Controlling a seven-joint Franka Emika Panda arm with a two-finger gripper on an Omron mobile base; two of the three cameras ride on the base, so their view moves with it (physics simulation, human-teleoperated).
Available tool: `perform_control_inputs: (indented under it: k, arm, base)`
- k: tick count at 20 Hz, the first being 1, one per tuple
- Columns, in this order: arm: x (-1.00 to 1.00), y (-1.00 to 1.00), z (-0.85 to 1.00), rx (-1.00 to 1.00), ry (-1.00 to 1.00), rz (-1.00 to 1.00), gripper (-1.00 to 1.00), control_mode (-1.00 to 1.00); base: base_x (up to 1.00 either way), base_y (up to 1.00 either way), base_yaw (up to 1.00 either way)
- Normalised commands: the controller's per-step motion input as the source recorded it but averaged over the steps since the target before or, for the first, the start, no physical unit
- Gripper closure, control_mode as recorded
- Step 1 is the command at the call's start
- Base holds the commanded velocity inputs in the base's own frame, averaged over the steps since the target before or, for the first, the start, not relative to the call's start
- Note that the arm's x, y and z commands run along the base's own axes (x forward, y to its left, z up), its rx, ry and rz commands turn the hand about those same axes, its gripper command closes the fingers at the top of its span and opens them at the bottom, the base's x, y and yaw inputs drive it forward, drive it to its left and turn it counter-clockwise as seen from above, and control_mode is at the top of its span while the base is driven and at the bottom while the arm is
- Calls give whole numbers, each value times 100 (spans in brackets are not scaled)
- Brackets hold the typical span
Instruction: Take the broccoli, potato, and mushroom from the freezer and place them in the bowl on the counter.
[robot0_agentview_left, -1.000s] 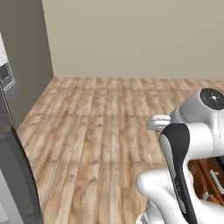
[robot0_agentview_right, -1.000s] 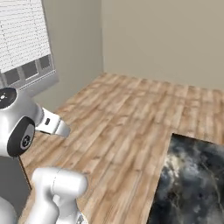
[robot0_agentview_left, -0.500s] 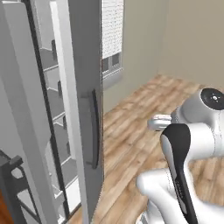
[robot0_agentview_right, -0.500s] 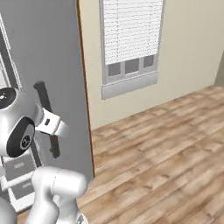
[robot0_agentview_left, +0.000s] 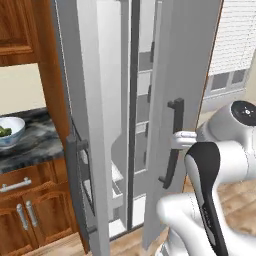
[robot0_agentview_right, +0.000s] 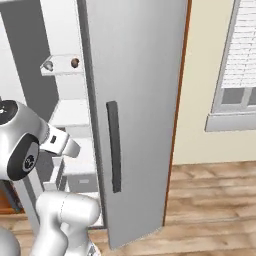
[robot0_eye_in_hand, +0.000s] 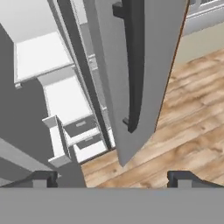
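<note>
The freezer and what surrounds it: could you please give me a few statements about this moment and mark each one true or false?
1. The freezer stands open, its white shelves showing. True.
2. The bowl lies on the floor. False: it rests on the counter.
3. The bowl holds something green. True.
4. The gripper is clamped on a vegetable. False: its fingers are spread with nothing between them.
5. Two small round things sit on an upper freezer shelf. True.

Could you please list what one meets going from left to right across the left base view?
Bowl → counter → left door handle → freezer shelves → right door handle → window.
</note>
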Motion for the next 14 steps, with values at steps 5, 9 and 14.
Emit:
perform_control_inputs:
  k: [5, 9, 14]
  arm:
    - [0, 0, 0, 0, 0, 0, -100, 100]
    - [0, 0, 0, 0, 0, 0, -100, 100]
    - [0, 0, 0, 0, 0, 0, -100, 100]
  base:
    - [100, -14, 57]
    - [100, -56, 48]
    - [66, -28, 38]
